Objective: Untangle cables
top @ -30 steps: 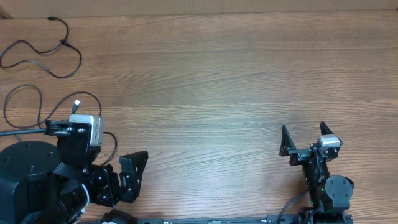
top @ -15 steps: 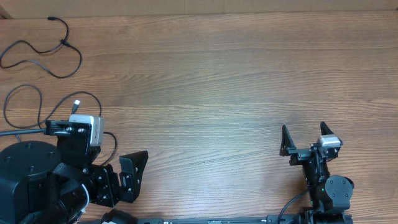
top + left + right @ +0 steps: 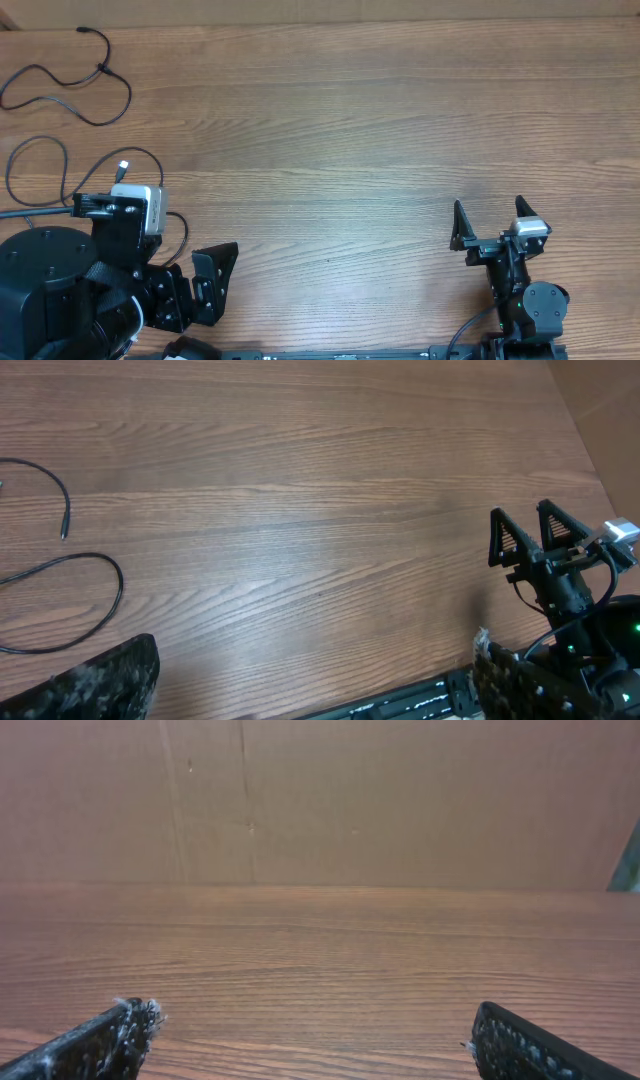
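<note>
The left hand [image 3: 195,283] stands wide, and nothing is between its fingers [image 3: 105,678] but bare desk [image 3: 350,130]. The right hand [image 3: 489,222] is spread just as wide and holds nothing. In its own view only the wood and a brown wall [image 3: 320,800] lie ahead of it.

The cables [image 3: 129,93] lie on the desk as loose open loops, all on the left hand's side and well apart from the right hand. The far cord [image 3: 102,70] is the one farthest from the left hand. It is a flat loop pinched together at one spot, with a short tail running off to a small plug. The near cord [image 3: 40,139] curls beside the left arm [image 3: 60,270], on the side away from the right hand, and its silvery tip [image 3: 123,166] rests just beside the white block on that arm's wrist. Part of this cord is hidden under the arm.

In the left wrist view a black strand [image 3: 119,585] bends in a half loop ahead of the hand's left finger, and a second strand ends in a small plug [image 3: 64,532] farther out. Neither hand touches any cord, and the two cords do not appear to touch each other.
</note>
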